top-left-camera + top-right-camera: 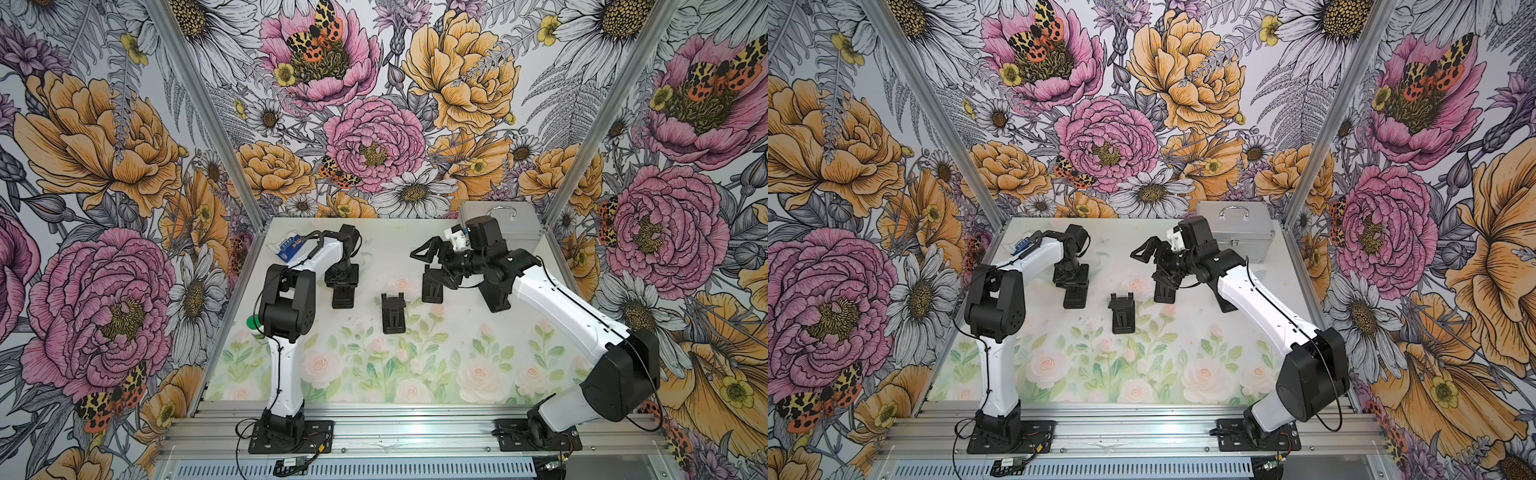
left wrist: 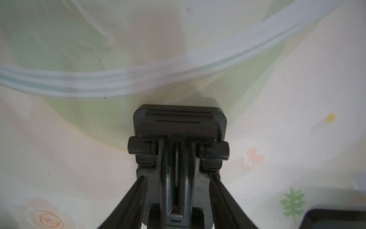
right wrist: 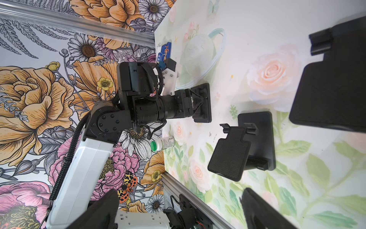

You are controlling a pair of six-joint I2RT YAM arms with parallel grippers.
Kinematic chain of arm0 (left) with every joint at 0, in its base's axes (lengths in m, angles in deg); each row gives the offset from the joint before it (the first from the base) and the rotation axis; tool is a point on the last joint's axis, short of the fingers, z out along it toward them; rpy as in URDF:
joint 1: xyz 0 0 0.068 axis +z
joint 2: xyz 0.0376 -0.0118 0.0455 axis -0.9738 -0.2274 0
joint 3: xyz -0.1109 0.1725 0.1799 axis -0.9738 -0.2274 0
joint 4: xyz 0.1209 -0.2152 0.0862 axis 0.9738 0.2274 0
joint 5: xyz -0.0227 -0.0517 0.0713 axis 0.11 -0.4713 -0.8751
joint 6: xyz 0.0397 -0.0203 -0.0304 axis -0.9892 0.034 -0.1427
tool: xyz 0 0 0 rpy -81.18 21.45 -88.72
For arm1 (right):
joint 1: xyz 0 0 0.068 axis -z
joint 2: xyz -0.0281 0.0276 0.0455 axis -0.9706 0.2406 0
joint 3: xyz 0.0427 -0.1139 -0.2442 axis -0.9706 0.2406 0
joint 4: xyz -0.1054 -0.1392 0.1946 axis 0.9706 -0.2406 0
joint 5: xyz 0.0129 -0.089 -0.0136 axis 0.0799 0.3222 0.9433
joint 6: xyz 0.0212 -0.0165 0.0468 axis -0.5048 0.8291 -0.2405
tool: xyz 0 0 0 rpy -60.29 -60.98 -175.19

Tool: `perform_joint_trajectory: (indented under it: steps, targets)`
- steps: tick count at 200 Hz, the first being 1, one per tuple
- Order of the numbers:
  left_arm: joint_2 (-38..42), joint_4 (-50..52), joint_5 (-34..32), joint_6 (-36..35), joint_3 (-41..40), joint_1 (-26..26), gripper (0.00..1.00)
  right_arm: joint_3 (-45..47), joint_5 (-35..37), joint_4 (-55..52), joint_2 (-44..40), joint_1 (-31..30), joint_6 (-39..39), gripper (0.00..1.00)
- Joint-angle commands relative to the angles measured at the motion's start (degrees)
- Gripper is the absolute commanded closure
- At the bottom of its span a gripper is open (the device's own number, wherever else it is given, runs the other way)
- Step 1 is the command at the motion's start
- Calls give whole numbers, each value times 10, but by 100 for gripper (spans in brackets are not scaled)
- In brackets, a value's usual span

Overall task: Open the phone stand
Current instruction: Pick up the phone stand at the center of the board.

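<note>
Left wrist view: left gripper is down over a black plastic phone stand lying on the pale floral-print bench. The jaws are closing on the stand's two long flanks, with a fingertip at each side just short of the hinge pins. Cannot tell from here whether the stand's plate is lifted. A blurred clear plastic bag lies beyond the stand's far end.

In both top views the stand under the left gripper sits at 10 o'clock from bench centre. A second black phone stand lies near centre, untouched. The right wrist view shows its textured plate tilted up off the base. A third black phone stand is at 2 o'clock from the second, just below the right gripper. Right jaws are released, spread wide, holding nothing.

Other items:
- Silver metal case at 1 o'clock, in the back corner.
- White bottle with green cap at the 9 o'clock edge, partly behind the left arm.
- Blue-and-white packet at 11 o'clock.
</note>
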Motion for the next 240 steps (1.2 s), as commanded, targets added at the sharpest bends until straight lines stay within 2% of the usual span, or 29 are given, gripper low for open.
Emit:
perform_joint_trajectory:
  steps: [1,53,65,79,101,117,142,188,240]
  targets:
    - [-8,-6,-4,-12,9,-3,46,5,2,2,-6,7,8,1]
    - [-14,-13,3,-13,6,-5,50,17,3,2,-12,10,9,1]
    - [-15,-14,5,-15,5,-6,58,19,4,2,-12,11,9,1]
    - [-15,-14,4,-14,3,-7,61,20,4,1,-14,11,10,1]
    - [-14,-15,4,-14,3,-9,70,24,5,2,-14,12,12,1]
    - [-12,-15,4,-14,2,-11,83,23,4,2,-14,13,13,1]
    - [-5,-14,4,-13,5,-12,94,20,4,2,-14,14,16,1]
    - [16,-14,13,-16,1,-14,100,10,5,2,-7,15,24,1]
    - [47,-13,30,-10,-1,-32,100,-8,5,1,8,16,40,1]
